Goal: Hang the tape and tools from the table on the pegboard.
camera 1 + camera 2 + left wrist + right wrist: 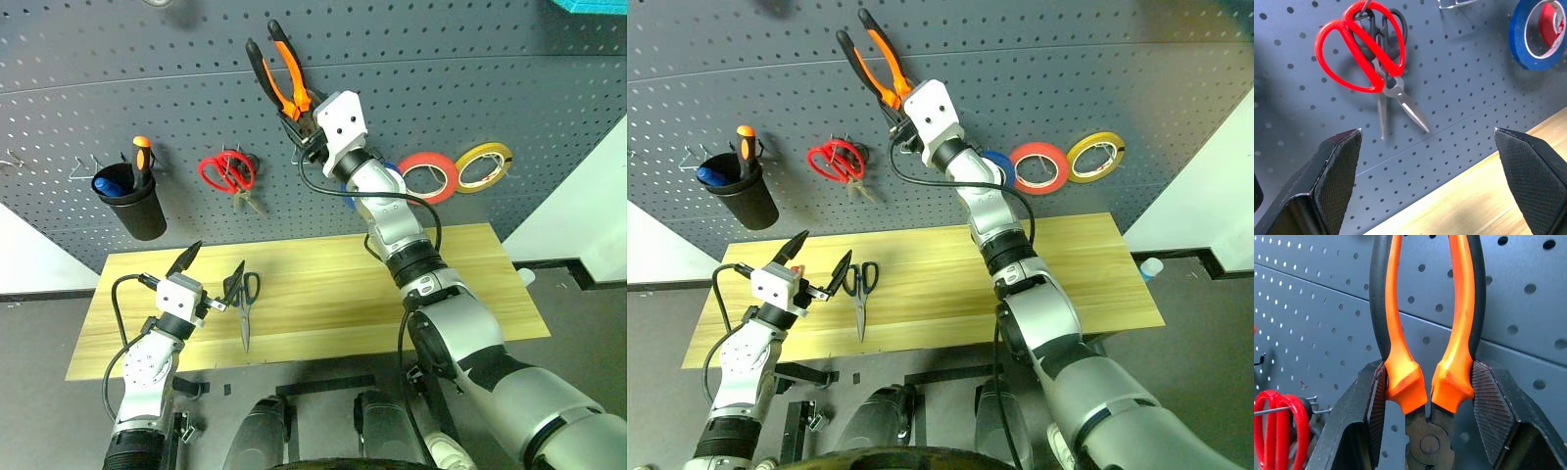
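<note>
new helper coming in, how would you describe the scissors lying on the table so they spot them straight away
Start at the light wooden table below the grey pegboard. Near its left end, just beside the open left gripper, lie the dark-handled scissors, blades pointing toward the table's front edge. Unlike the red-handled scissors hanging on the pegboard, these lie flat on the wood.

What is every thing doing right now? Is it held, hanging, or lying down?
pliers: held up at the pegboard by the right pincer.
dark-handled scissors: lying on the table.
blue tape: hanging.
red scissors: hanging.
left pincer: open, empty.
</note>
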`<state>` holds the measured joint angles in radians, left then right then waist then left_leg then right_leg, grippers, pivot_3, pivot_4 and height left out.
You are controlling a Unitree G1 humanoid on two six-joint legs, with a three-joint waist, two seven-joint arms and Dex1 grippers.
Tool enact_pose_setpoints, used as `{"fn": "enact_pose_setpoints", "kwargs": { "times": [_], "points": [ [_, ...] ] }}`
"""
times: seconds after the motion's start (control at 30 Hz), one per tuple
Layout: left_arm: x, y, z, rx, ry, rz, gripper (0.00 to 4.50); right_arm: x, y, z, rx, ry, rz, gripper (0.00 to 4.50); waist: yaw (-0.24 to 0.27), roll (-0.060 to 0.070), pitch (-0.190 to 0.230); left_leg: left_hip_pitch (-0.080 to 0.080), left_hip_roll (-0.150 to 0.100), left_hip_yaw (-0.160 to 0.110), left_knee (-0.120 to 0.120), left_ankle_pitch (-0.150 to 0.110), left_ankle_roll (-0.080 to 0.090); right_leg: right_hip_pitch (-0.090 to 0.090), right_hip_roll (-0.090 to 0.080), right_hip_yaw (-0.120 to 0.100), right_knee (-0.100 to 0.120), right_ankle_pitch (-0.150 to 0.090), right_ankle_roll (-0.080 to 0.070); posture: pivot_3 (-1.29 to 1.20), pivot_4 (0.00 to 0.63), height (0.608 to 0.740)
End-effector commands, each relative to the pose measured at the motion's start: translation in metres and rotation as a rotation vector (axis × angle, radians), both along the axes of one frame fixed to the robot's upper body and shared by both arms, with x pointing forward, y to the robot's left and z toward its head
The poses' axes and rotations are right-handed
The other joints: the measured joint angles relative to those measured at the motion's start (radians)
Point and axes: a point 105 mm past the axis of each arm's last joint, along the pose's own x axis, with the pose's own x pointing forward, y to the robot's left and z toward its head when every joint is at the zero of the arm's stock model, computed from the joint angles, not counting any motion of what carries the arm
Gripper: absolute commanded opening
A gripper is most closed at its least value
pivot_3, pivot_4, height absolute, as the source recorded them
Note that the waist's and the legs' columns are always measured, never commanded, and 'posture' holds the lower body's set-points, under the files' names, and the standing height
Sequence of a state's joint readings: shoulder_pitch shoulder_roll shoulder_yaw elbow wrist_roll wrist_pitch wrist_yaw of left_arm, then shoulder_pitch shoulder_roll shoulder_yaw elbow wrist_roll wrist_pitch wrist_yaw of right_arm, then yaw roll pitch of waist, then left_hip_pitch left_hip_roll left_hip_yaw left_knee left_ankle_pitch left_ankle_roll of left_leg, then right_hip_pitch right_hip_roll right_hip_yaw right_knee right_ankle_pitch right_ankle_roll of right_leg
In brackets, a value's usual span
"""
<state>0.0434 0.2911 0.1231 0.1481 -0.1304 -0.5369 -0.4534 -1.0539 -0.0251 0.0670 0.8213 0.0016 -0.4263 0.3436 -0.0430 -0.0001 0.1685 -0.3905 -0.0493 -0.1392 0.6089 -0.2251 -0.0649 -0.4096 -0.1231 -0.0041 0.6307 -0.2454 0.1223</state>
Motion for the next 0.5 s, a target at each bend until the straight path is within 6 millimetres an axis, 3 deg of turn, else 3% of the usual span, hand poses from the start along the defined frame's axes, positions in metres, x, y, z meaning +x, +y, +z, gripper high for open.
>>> {"fn": "enact_pose_setpoints", "kwargs": {
  "times": [0.03, 0.5],
  "points": [
    [-0.004, -0.003, 0.010, 0.001, -0.032, -0.011, 4.50, -0.011, 0.007, 0.033, 0.090, -0.088, 0.051, 2.14, -0.001, 0.001, 0.005, 0.000, 0.000, 0.000, 0.000, 0.000, 0.000, 0.000, 0.000, 0.000, 0.000, 0.000, 0.000, 0.03, 0.172, 0.740],
    [-0.013, 0.002, 0.013, -0.003, -0.030, 0.019, 4.50, -0.002, 0.011, 0.021, 0.162, -0.052, 0.020, 2.14, -0.001, 0.001, 0.023, 0.000, 0.006, 0.001, -0.002, 0.000, 0.000, -0.002, 0.005, 0.000, 0.000, 0.000, -0.004, 0.06, 0.187, 0.740]
  ]
}}
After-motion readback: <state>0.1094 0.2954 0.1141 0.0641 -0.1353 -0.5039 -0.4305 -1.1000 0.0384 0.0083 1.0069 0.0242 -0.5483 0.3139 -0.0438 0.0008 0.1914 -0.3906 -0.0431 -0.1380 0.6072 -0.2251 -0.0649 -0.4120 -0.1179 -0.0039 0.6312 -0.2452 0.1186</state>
